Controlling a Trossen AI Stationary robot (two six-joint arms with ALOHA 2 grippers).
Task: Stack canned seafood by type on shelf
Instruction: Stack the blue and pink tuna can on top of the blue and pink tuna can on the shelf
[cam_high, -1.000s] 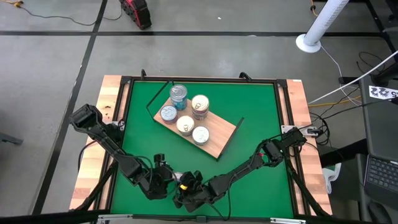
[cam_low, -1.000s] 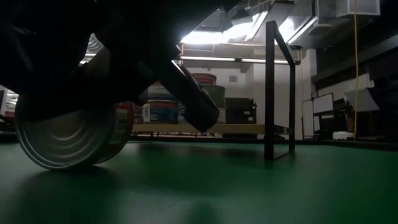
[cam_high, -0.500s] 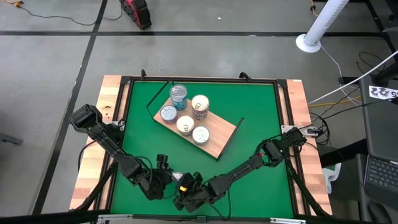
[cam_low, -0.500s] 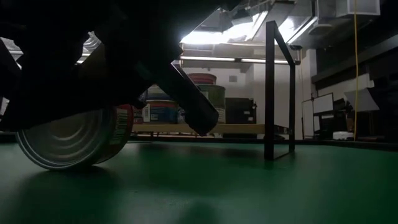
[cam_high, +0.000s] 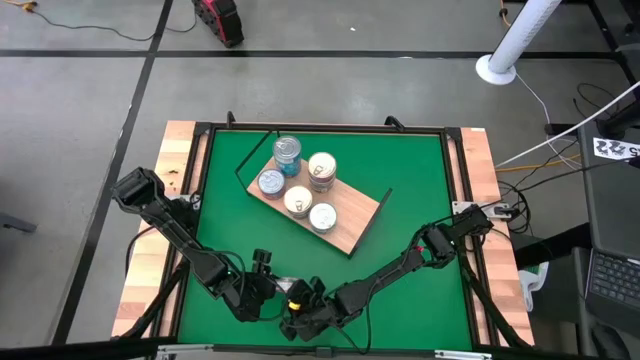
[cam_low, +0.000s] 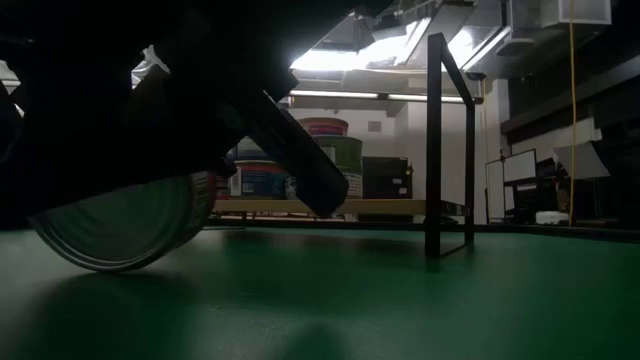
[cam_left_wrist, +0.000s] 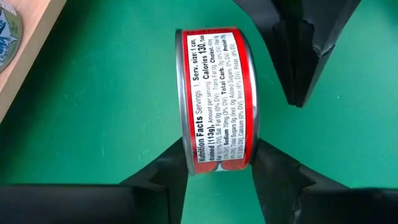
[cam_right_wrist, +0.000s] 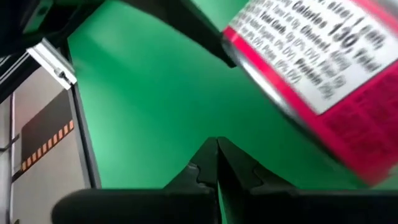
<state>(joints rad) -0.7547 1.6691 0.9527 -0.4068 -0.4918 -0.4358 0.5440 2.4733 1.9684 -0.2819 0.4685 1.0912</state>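
Note:
A short round tin (cam_left_wrist: 217, 93) with a red nutrition label stands on its rim on the green mat near the table's front edge (cam_high: 292, 293). My left gripper (cam_left_wrist: 219, 167) is closed on it. My right gripper (cam_right_wrist: 217, 155) is shut and empty. In the left wrist view its fingers (cam_left_wrist: 305, 56) stand just beside the tin, with a strip of mat between. The shelf (cam_high: 350, 225), a light wood board, lies at the far middle. Several tins (cam_high: 298, 200) stand upright on it. My left gripper pinches the tin between its two fingers, one on each flat end (cam_left_wrist: 186, 163), close to the part of the rim nearest the wrist. The fingers slant down from the table's left. The tin is tilted, its lower rim (cam_low: 110, 266) at the mat.
The shelf's dark upright frame (cam_low: 436, 150) rises at its right end. Pale wooden rails (cam_high: 180, 170) run along both sides of the mat. Both arms crowd the near middle, and bare green mat (cam_high: 420, 170) lies to the right of the shelf.
My left gripper has rolled about its own line while staying in place. The tin has tipped with it, and its flat end, which faced the low camera squarely, now leans down toward the mat. My right gripper has shifted slightly.

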